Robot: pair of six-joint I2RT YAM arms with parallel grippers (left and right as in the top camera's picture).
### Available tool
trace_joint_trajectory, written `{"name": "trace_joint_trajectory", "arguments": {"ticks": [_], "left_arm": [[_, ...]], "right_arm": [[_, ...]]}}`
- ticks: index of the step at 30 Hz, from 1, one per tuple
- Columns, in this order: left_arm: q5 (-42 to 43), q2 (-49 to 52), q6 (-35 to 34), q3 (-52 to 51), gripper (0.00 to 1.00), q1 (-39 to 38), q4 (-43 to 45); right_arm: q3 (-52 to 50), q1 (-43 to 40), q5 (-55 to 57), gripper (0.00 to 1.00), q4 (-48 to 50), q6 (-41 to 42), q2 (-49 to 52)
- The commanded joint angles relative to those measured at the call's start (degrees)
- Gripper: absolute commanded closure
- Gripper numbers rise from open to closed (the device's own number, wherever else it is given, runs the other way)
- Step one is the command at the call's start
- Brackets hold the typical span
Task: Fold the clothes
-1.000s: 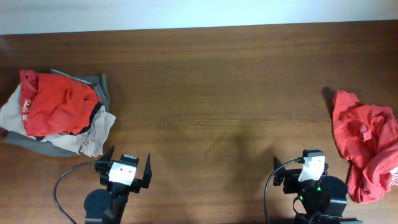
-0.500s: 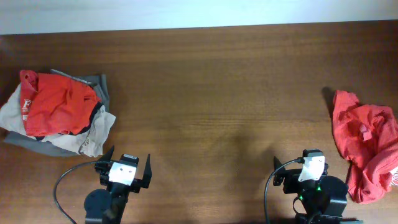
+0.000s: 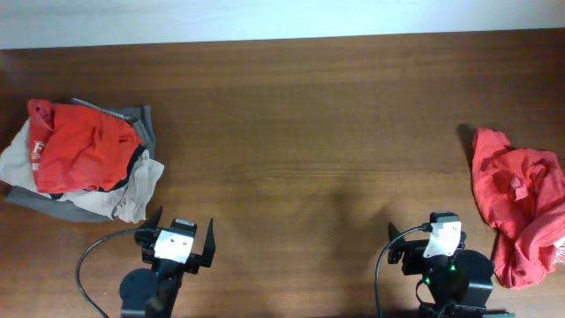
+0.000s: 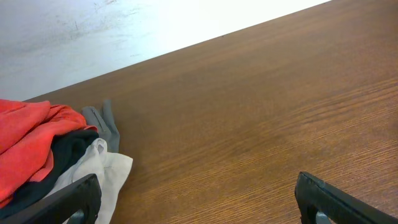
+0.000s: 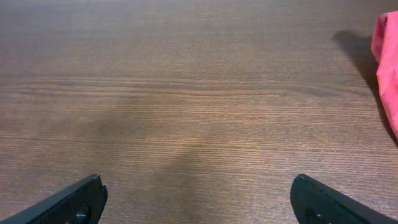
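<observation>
A crumpled orange-red shirt (image 3: 516, 205) lies at the table's right edge; its edge shows at the right wrist view's border (image 5: 388, 68). At the far left is a heap of clothes (image 3: 79, 159), a red garment on top of grey, white and black ones. Its near end shows in the left wrist view (image 4: 28, 146). My left gripper (image 3: 185, 217) (image 4: 199, 199) stands open at the front left, just right of the heap's white corner. My right gripper (image 3: 425, 231) (image 5: 199, 196) stands open at the front right, left of the orange-red shirt. Neither holds anything.
Dark wooden table (image 3: 300, 132) runs between the two lots of cloth, with a pale wall along its far edge (image 4: 93, 37). A black cable (image 3: 88, 261) loops beside the left arm's base, and another (image 3: 381, 265) by the right arm's base.
</observation>
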Motion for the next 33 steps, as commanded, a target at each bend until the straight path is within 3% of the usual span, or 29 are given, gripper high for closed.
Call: {"name": "trace_joint_trajectory", "arguments": {"ticks": [1, 13, 22, 30, 33], "left_arm": [[0.44, -0.59, -0.74, -0.42, 0.01, 0.20, 0.28], [0.28, -0.59, -0.35, -0.42, 0.01, 0.20, 3.28], [9.66, -0.48, -0.39, -0.57, 0.01, 0.20, 2.19], [6.54, 2.51, -12.46, 8.02, 0.01, 0.17, 4.04], [5.66, 8.48, -12.90, 15.45, 0.01, 0.17, 0.96]], "right_arm": [[-0.35, -0.04, -0.33, 0.01, 0.15, 0.22, -0.55], [-0.35, -0.04, 1.57, 0.01, 3.48, -0.15, -0.55], [-0.37, -0.04, -24.70, 0.01, 12.00, 5.42, -0.55], [2.71, -0.04, -27.28, 0.01, 25.07, 17.29, -0.50], [8.22, -0.04, -22.99, 0.01, 26.51, 19.47, 0.79]]}}
